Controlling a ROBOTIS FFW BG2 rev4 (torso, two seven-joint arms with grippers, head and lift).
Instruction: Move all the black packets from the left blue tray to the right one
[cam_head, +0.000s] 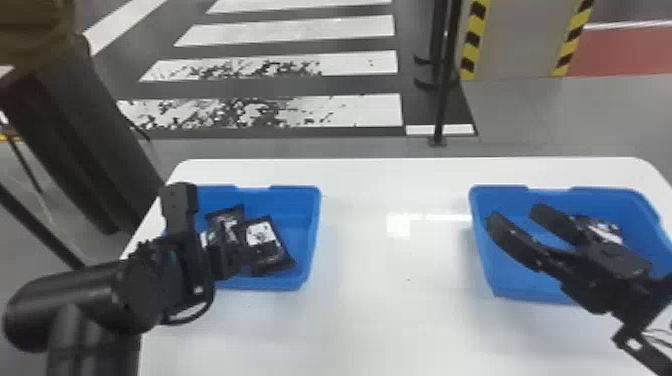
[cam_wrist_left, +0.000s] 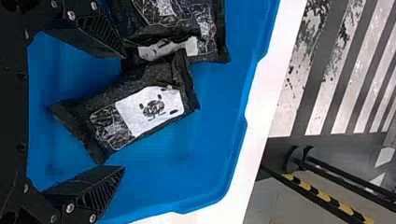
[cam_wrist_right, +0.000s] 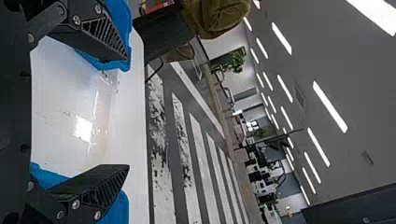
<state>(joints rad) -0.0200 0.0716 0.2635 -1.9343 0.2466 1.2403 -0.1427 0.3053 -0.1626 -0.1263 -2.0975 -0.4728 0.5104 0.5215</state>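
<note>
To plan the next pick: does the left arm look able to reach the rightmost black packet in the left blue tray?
Likely yes: the left pincer hangs open over the left blue tray, this black packet roughly below and between its fingers, nothing covering its label.

Left end effector open, apparently aimed down; right end effector, 2 fingers apart.

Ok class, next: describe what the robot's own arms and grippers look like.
The left arm and right arm are black; the left has a rounded section and a looping black cable. The left gripper and right gripper have black, tapering fingers with ribbed faces and silvery screws.
</note>
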